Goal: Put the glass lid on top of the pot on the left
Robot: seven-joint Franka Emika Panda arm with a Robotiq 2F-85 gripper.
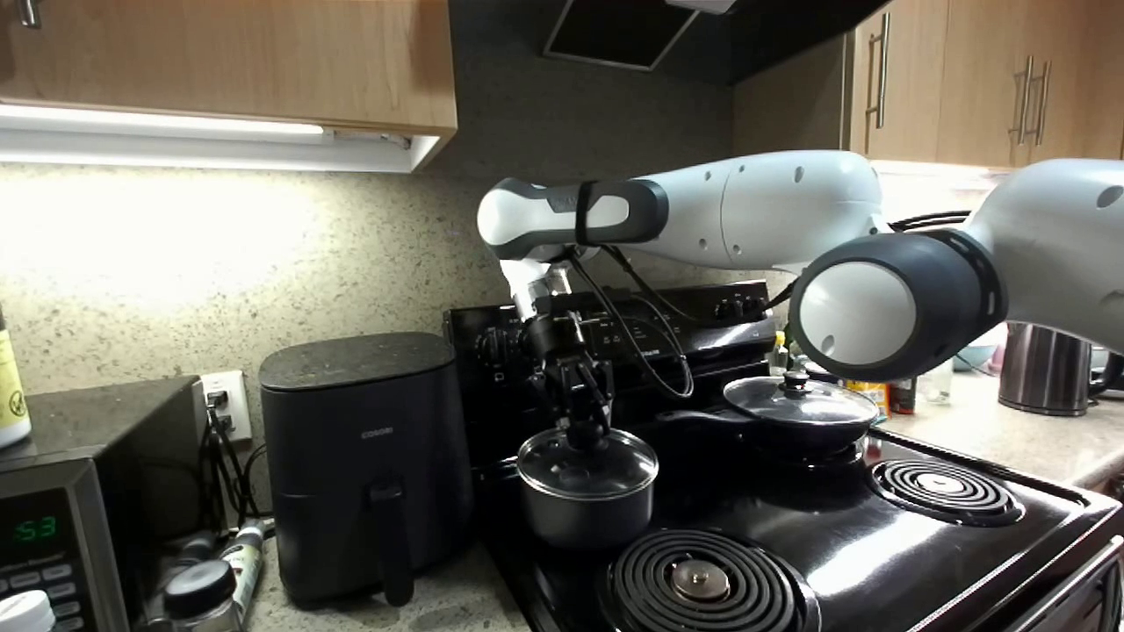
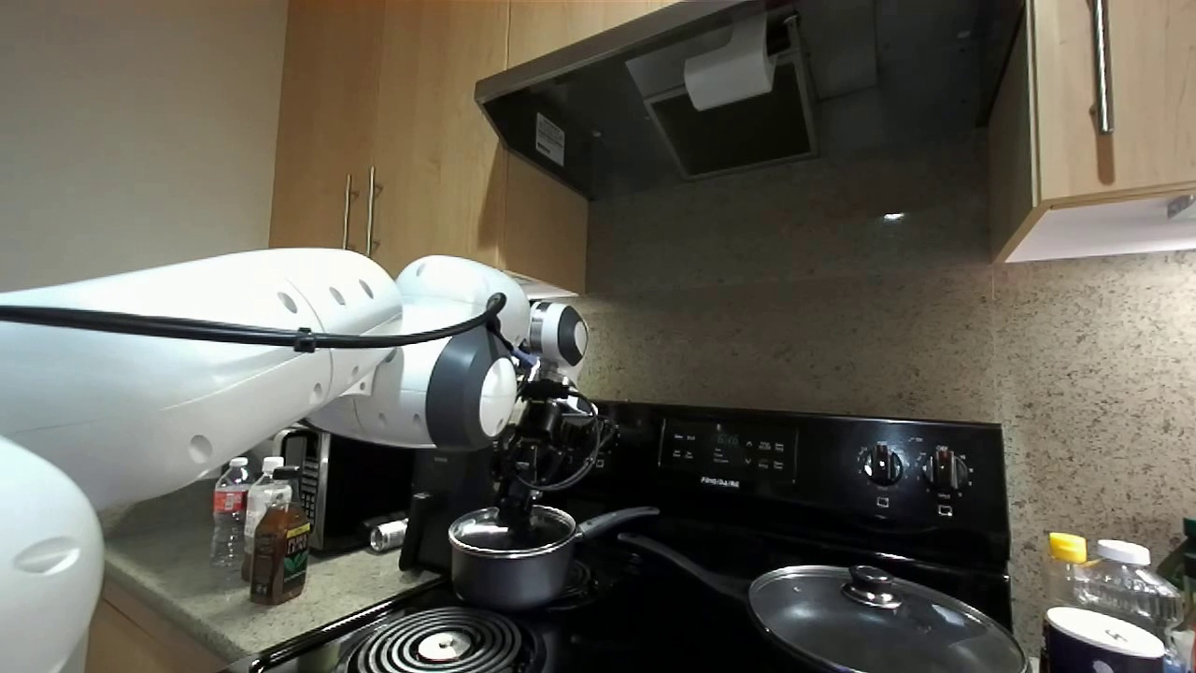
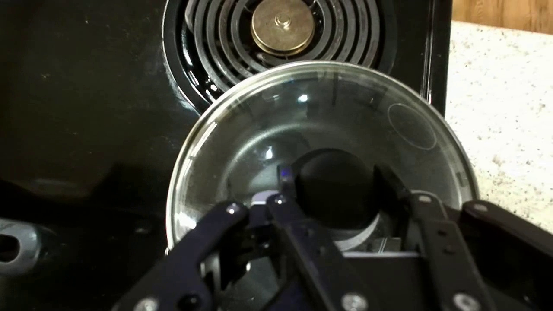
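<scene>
The round glass lid (image 1: 628, 472) with its shiny rim lies level on the small grey pot (image 1: 587, 523). The lid (image 2: 475, 533) and the pot (image 2: 514, 579) show the same way in the other exterior picture, with the pot's handle pointing to the right. My gripper (image 1: 587, 432) comes down at a slant over the lid's middle. In the wrist view, the gripper (image 3: 335, 183) has a finger against each side of the lid's black knob (image 3: 332, 190) and appears shut on it. The near part of the glass lid (image 3: 259, 112) is hidden by the fingers.
A wide dark pan (image 1: 795, 439) with its own glass lid (image 1: 830, 405) stands on another burner. A bare coil burner (image 1: 701, 579) lies in front of the pot. A black air fryer (image 1: 369, 474) stands close beside the pot. The stove's control panel (image 2: 729, 458) rises behind.
</scene>
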